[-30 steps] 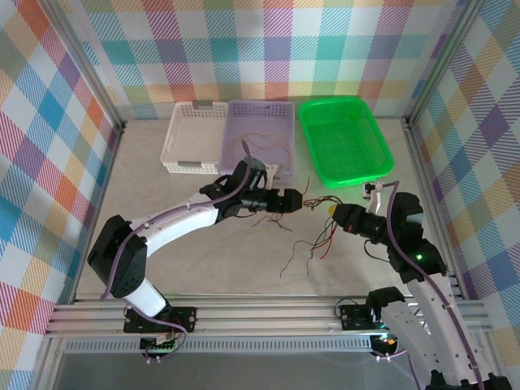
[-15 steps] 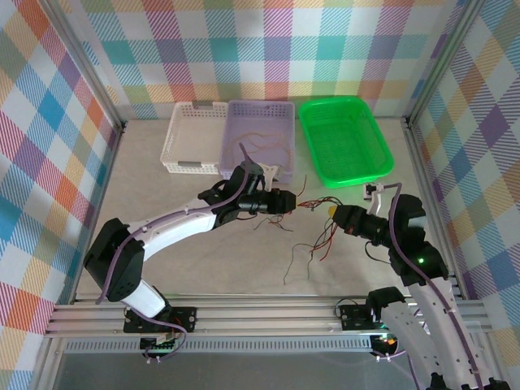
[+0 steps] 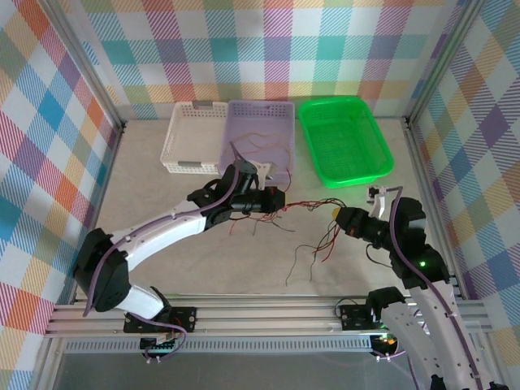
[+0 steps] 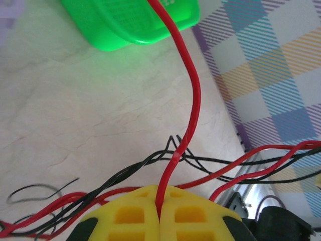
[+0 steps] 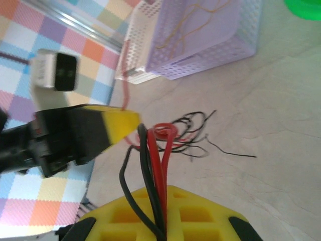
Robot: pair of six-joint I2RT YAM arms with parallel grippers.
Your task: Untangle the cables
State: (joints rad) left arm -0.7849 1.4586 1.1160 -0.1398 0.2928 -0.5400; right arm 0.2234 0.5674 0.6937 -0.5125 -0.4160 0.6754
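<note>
The cables are a tangle of thin red and black wires held up in the air between my two grippers. My left gripper is shut on a single red cable, which rises from between its yellow fingers; twisted black cables run beneath it. My right gripper is shut on a bunch of red and black cables pinched between its yellow fingers. Red strands stretch between the two grippers. Loose ends trail toward the near edge. The left gripper's yellow finger shows in the right wrist view.
Three baskets stand at the back: white, purple with thin brownish wires inside, and green. An aluminium frame rail runs along the near edge. Plaid walls close in the sides.
The left gripper has shut on the red cable and begun to draw back to the left. The right gripper stays shut in place.
</note>
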